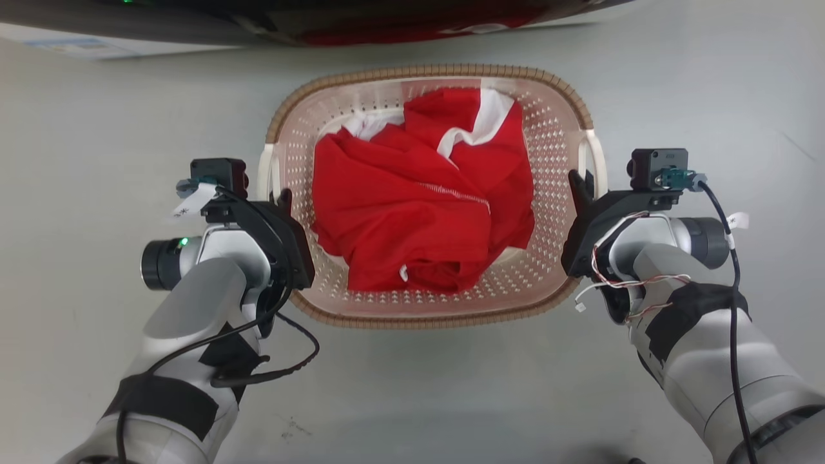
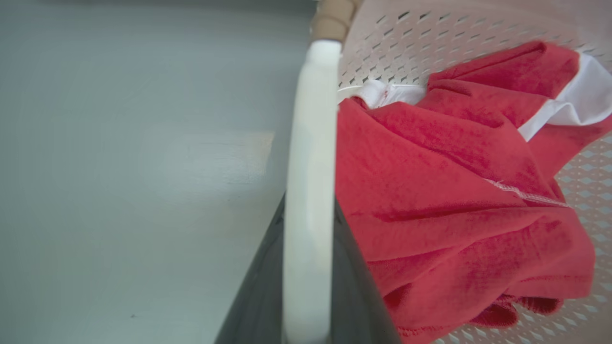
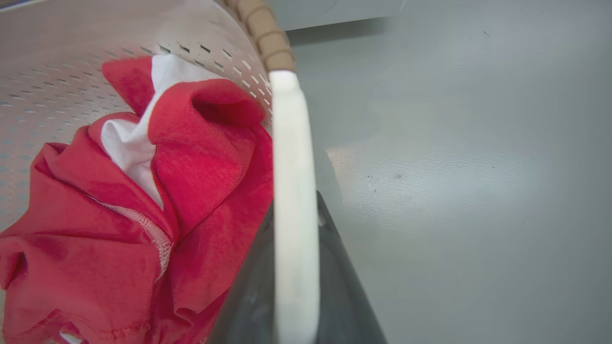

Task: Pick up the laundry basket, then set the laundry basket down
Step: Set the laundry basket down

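One laundry basket (image 1: 554, 122) clamped: left gripper (image 1: 278, 197), right gripper (image 1: 582, 183).

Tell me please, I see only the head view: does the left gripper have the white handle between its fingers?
Observer: Yes. The left wrist view shows the laundry basket's left handle between the left gripper's dark fingers, with no gap visible.
Operator: And the right?
Observer: Same in the right wrist view: the right handle sits between the right gripper's fingers.
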Available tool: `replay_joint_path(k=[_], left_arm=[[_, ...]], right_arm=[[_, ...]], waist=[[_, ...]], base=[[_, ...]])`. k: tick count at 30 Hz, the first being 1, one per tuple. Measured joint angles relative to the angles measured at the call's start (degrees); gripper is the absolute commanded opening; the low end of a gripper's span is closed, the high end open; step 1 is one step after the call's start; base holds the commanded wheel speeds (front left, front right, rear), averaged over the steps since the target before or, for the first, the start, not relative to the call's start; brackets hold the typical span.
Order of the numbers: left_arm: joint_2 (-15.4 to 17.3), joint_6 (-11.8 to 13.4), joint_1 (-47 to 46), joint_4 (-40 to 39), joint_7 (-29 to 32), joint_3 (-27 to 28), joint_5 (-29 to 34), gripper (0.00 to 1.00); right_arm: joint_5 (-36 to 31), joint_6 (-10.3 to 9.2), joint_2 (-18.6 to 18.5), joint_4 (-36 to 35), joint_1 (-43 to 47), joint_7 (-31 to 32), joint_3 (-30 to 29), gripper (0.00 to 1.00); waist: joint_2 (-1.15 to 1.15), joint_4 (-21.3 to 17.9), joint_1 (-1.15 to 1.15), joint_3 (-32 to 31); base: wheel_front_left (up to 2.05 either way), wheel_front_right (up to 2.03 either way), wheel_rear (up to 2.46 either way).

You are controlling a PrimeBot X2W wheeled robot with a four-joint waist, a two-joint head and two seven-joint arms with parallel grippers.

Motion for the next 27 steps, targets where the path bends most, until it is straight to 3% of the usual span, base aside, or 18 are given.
replay_joint_path(k=[27], left_arm=[[-0.11,1.14,-3.94,1.43,-7.88,-0.18,1.57,0.00]], right_arm=[[-1.22,0.43,-0.66,0.24,-4.41,-5.10,0.53,0.00]], waist=[[-0.03,0.94,-0.02,8.03]], base=[[0.00,0.00,0.00]])
